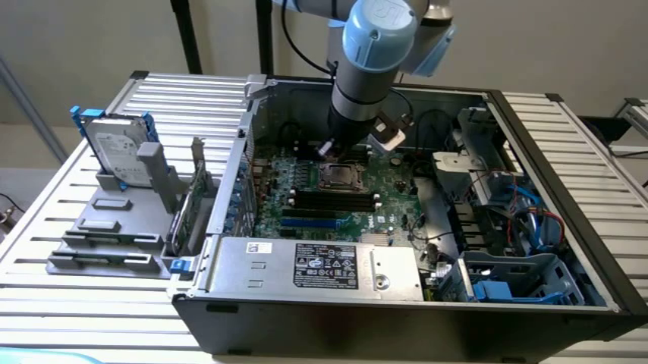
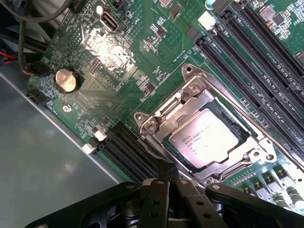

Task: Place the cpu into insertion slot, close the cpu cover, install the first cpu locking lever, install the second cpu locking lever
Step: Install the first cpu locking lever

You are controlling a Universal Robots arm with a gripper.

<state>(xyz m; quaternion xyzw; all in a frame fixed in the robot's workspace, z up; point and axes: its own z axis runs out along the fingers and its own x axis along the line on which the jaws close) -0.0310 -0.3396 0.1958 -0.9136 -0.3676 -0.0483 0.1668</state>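
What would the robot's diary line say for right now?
cpu: seated in socket | cpu cover: down, framing the cpu | gripper: shut, close to the cpu cover's edge

Room above the insertion slot [image 1: 324, 182] is being taken up by the end effector [image 1: 330, 149]; side approach is being blocked by the case wall [image 1: 243, 152], the power supply [image 1: 314, 265] and the drive cage [image 1: 526, 267]

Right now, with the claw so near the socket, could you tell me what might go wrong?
The shut claw sits at the edge of the cpu cover; a slip might scrape the cpu or the green motherboard. The black memory slots beside it could get knocked too.
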